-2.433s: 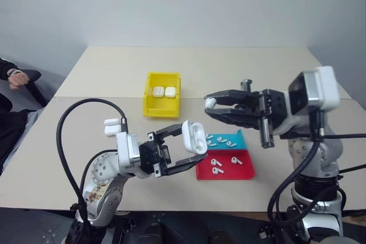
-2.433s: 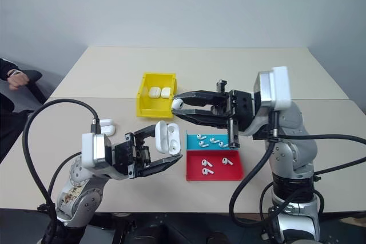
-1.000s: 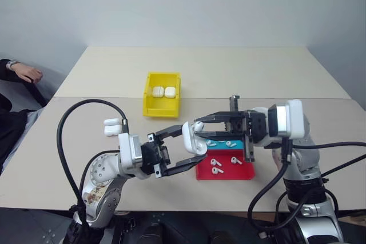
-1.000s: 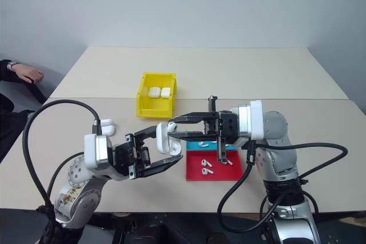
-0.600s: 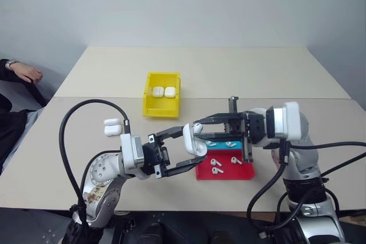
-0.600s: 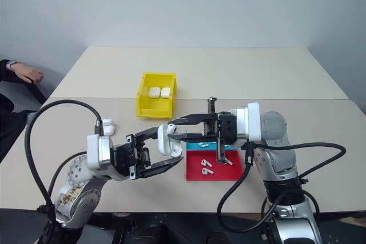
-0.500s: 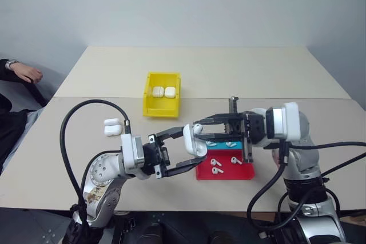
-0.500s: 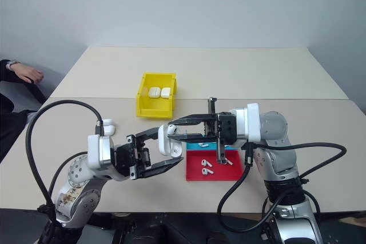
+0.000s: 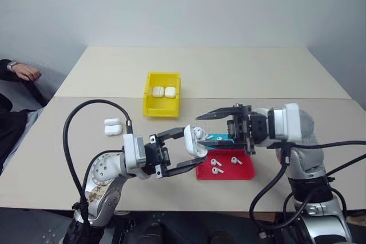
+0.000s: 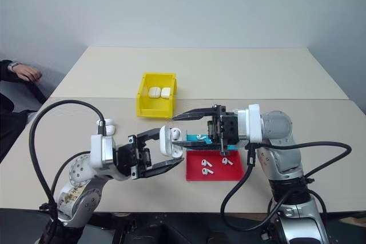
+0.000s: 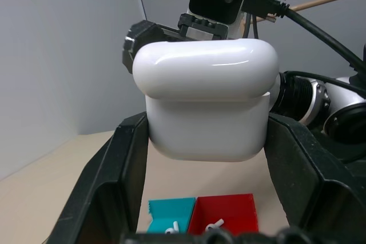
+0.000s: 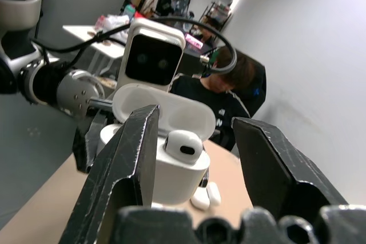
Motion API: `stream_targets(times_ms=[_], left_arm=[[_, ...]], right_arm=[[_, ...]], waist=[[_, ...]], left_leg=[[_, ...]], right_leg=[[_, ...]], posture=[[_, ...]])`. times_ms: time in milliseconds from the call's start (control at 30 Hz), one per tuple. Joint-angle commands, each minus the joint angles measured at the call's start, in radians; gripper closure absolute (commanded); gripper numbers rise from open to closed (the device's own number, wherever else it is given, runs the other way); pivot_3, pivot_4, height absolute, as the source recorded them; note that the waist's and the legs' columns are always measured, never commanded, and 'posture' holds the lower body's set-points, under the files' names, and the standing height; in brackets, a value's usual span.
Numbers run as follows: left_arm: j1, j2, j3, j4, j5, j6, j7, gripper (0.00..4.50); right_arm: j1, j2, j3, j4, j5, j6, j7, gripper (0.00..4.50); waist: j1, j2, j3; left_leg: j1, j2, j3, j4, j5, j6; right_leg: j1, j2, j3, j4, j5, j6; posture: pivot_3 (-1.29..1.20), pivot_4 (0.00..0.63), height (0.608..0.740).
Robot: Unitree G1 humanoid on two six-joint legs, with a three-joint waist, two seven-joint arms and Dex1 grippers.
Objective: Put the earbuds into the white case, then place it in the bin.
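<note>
left gripper: left gripper point(image 9: 184, 151) is clamped on the white case point(image 9: 194, 140), one black finger on each side of the case body, holding it up off the table point(image 9: 229, 72) with the lid hinged open.
right gripper: right gripper point(image 9: 205, 125) has its jaws spread apart and holds nothing; fingers point(image 12: 130, 158) stand one over the open case and one off to its far side without pinching it, pointing across at the left gripper.
earbud in case: one white earbud point(image 12: 182, 146) sits in the open case, head poking up from its slot, right between the right gripper's tips; not gripped by them.
second slot: cannot tell whether it is filled; hidden.
loose earbuds: several more earbuds point(image 9: 216, 166) lie just below the right gripper in the red tray point(image 9: 247, 171) and the blue tray point(image 9: 219, 139) beside it.
spare cases: two closed cases point(image 9: 112, 127) on the table just beyond the left gripper's wrist, on its outer side.
bin: yellow bin point(image 9: 150, 102) is well ahead of both grippers, with two closed cases point(image 9: 164, 91) already lying in it.
done: judging by the seated bud and the spread fingers, at least one earbud looks delivered into the held case.
left: possibly the other bud, then shutting the lid, then carrying the case forward to the bin.
stage: roughly mid-task for this case, I'd say.
person: a person's arm point(image 9: 23, 72) rests at the far left edge, well away from both grippers.
</note>
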Motion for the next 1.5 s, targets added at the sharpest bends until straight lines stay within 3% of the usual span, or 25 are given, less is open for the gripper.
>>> stream_targets(times_ms=[33,167,300,467,567,767,1067,1500], left_arm=[[-0.012,0.028,0.058,0.022,0.022,-0.049,-0.005,1.73],[0.024,0.069,0.095,0.066,0.042,-0.097,-0.039,1.73],[0.067,0.09,0.106,0.069,0.061,-0.118,-0.042,1.73],[0.107,0.078,0.092,0.062,0.09,-0.144,-0.026,1.73],[0.121,0.066,0.084,0.05,0.106,-0.146,-0.004,1.73],[0.174,0.065,0.088,0.005,0.125,-0.142,0.035,1.73],[0.206,0.076,0.086,-0.027,0.136,-0.13,0.064,1.73],[0.202,0.078,0.072,-0.029,0.14,-0.126,0.075,1.73]], right_arm=[[-0.049,-0.163,-0.03,-0.036,0.012,0.177,0.008,1.94],[-0.138,-0.334,0.039,0.039,-0.141,0.286,0.011,1.94],[-0.239,-0.412,0.186,0.149,-0.384,0.218,0.057,1.94],[-0.417,-0.349,0.401,0.382,-0.694,0.111,0.06,1.94],[-0.491,-0.288,0.466,0.519,-0.778,0.025,0.069,1.94],[-0.548,-0.216,0.494,0.66,-0.823,-0.072,0.116,1.94],[-0.591,-0.102,0.504,0.726,-0.847,0.033,0.162,1.94],[-0.563,-0.044,0.517,0.75,-0.929,0.158,0.146,1.94]], waist=[[0.002,0.0,0.0],[-0.003,0.001,0.0],[-0.006,0.001,0.0],[-0.007,0.001,0.0],[-0.009,0.001,0.0],[-0.004,0.001,0.0],[-0.004,0.001,0.0],[-0.005,0.001,0.001]], left_leg=[[0.0,0.0,0.0,0.0,0.0,0.0],[0.0,0.0,0.001,0.0,0.0,0.0],[0.0,0.002,0.002,-0.001,0.0,0.0],[-0.003,0.002,0.005,-0.001,0.0,0.0],[-0.005,0.002,0.006,-0.001,0.0,0.0],[-0.009,0.002,0.006,-0.001,0.0,-0.001],[-0.008,0.004,0.006,-0.001,0.0,-0.001],[-0.008,0.004,0.006,-0.001,0.001,-0.001]], right_leg=[[0.0,0.0,0.0,0.0,0.0,0.0],[-0.001,0.0,0.001,0.0,0.0,0.0],[-0.002,0.001,0.002,-0.001,0.0,0.0],[-0.008,0.001,0.005,0.002,0.0,0.0],[-0.011,0.001,0.006,0.002,0.0,-0.001],[-0.013,0.001,0.006,0.002,0.0,-0.001],[-0.013,0.002,0.006,0.003,0.001,-0.002],[-0.014,0.003,0.006,0.003,0.001,-0.002]], posture=[[0.0,0.15,0.74],[0.0,0.15,0.74],[0.0,0.15,0.74],[0.0,0.15,0.74],[0.0,0.15,0.74],[0.0,0.15,0.74],[0.0,0.15,0.74],[0.0,0.15,0.74]])
